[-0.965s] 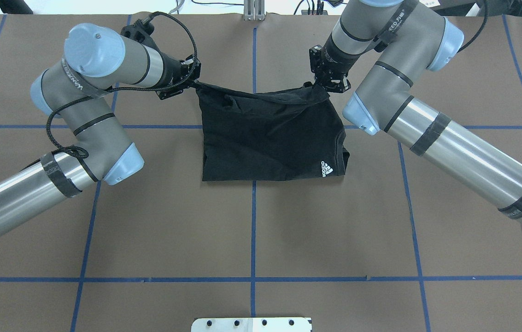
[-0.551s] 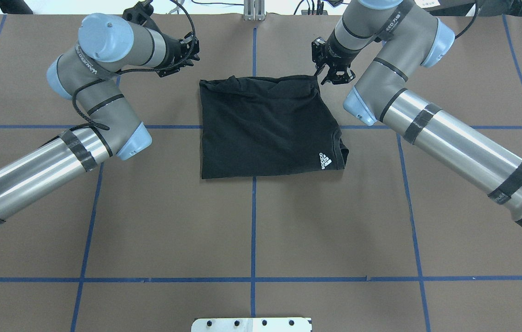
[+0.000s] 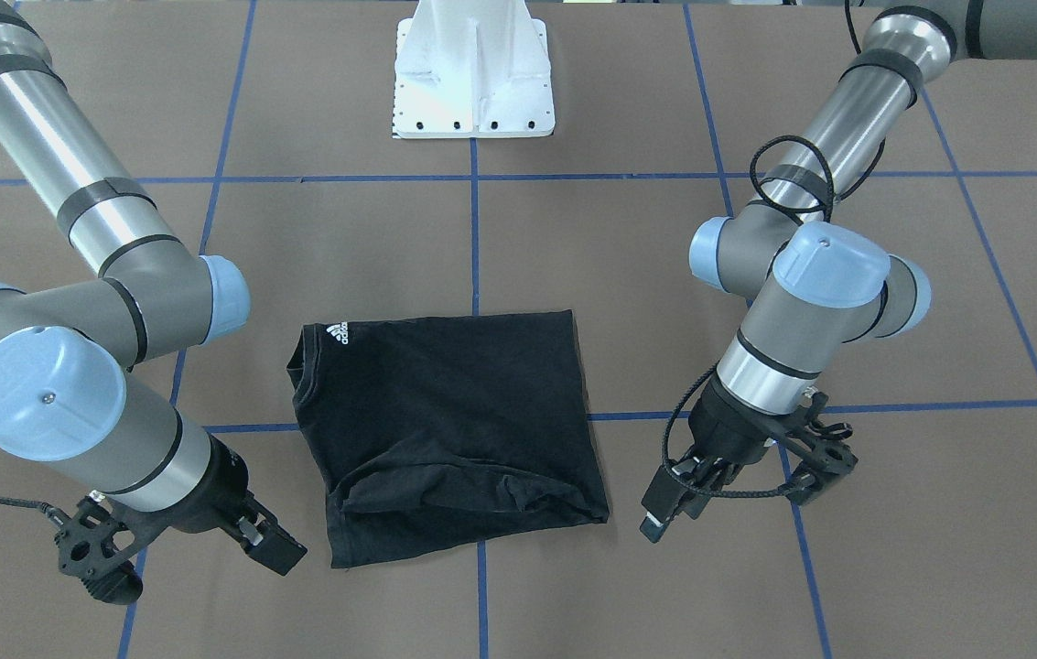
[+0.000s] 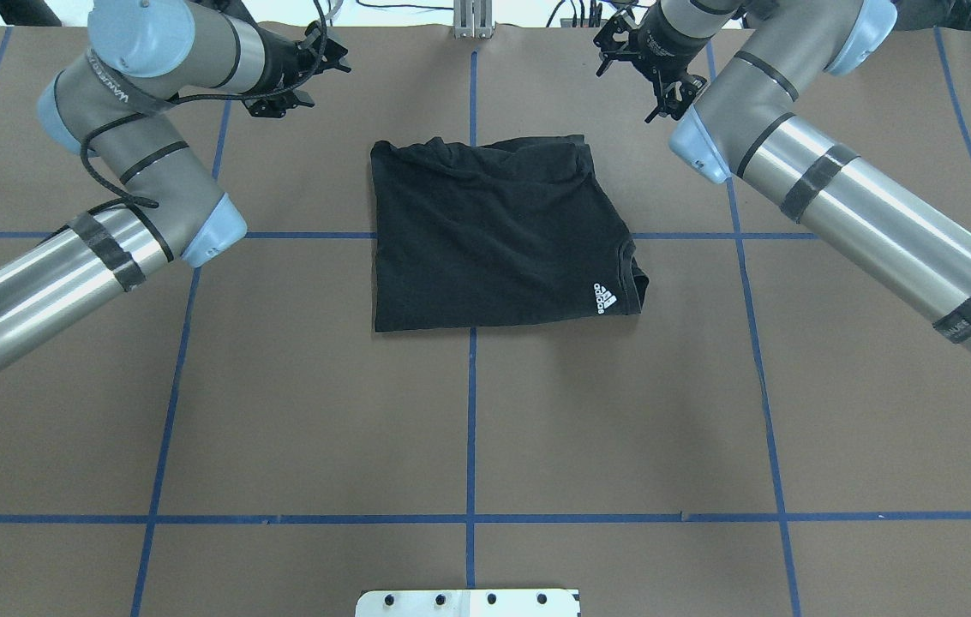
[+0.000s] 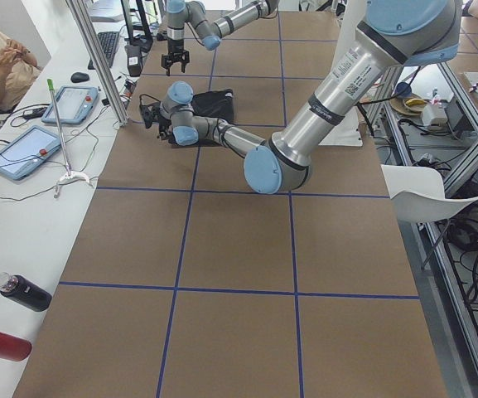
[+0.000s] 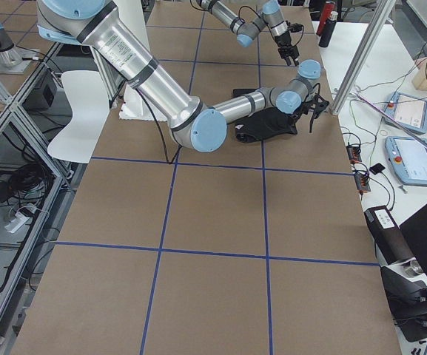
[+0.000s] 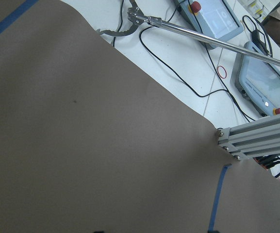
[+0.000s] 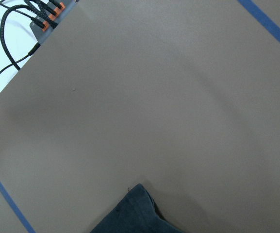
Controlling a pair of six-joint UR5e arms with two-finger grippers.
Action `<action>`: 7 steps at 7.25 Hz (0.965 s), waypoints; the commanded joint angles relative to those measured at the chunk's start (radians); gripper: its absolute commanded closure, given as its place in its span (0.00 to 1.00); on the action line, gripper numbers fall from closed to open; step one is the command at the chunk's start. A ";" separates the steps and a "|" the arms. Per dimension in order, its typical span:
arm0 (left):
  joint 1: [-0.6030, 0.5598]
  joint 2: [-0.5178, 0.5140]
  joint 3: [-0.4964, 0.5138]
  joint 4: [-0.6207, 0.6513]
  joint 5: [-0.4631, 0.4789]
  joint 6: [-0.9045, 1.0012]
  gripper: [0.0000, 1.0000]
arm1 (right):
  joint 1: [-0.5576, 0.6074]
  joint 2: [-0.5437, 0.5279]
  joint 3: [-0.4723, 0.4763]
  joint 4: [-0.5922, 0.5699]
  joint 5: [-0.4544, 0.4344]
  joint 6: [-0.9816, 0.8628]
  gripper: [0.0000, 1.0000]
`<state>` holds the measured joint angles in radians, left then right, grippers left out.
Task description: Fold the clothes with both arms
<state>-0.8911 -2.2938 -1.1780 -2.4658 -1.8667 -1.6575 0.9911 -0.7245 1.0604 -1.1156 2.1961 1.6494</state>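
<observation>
Jaws spread, off the far corners of the T-shirt (image 4: 494, 236).

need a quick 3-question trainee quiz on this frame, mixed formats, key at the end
1. True or false: the right tool is shut on the T-shirt.
2. In the overhead view, the white logo sits at the shirt's: A) corner near the robot, on its right; B) far corner, on its left; C) centre.
3. Fill in: the left tool is ___ and clear of the shirt.
Key: 1 false, it is open and beside the shirt, not on it. 2 A. 3 open.
</observation>
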 commanded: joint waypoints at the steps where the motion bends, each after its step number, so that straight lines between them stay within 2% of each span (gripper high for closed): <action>1: -0.003 0.170 -0.232 0.052 -0.046 0.180 0.23 | 0.037 -0.143 0.166 -0.062 0.004 -0.154 0.00; 3: -0.015 0.343 -0.488 0.222 -0.049 0.516 0.23 | 0.119 -0.370 0.397 -0.134 0.013 -0.486 0.00; 4: -0.020 0.447 -0.605 0.281 -0.054 0.682 0.01 | 0.148 -0.483 0.508 -0.203 0.011 -0.680 0.00; 5: -0.060 0.550 -0.676 0.310 -0.101 0.829 0.01 | 0.178 -0.624 0.609 -0.228 0.013 -0.855 0.00; 6: -0.147 0.633 -0.687 0.311 -0.221 1.016 0.01 | 0.213 -0.739 0.651 -0.221 0.016 -0.998 0.00; 7: -0.267 0.727 -0.686 0.312 -0.335 1.226 0.01 | 0.275 -0.812 0.652 -0.225 0.048 -1.152 0.00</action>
<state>-1.0306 -1.6851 -1.8461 -2.1624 -2.0674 -0.6835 1.2001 -1.4170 1.6787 -1.3331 2.2177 0.6985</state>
